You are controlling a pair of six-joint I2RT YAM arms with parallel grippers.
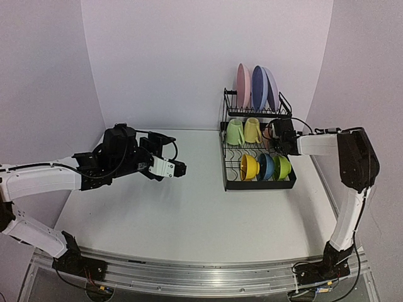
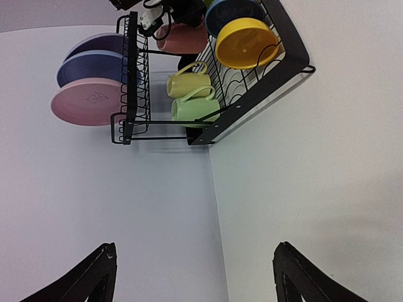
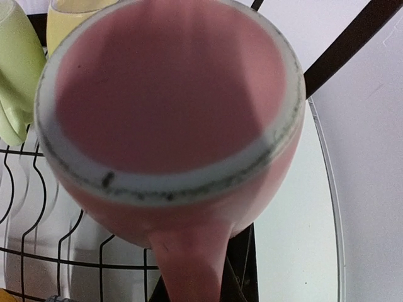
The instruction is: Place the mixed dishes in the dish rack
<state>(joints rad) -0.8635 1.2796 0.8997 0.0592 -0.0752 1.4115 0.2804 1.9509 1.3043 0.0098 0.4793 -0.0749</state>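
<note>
Black right gripper: set inside the lower tier of the dish rack. It clasps the pink mug.
Pink mug: right at this gripper and filling its wrist view. The base faces the camera, showing a pale unglazed ring, and the handle points down the frame.
Lower tier, beside the gripper: pale green mug and yellow mug sit side by side on its far side from the right arm.
Lower tier, nearer the arm bases: yellow bowl, dark blue bowl and green bowl stand on edge in a row.
Upper tier, above and behind the gripper: pink plate, blue plate and lilac plate stand upright in the slots.
Right arm: elbow high, forearm level, stretched toward the rack.
Left gripper: fingers spread wide and empty, hanging over the white table, well apart from the rack and aimed at it.
Look of the dishes: glossy, solid colours.
</note>
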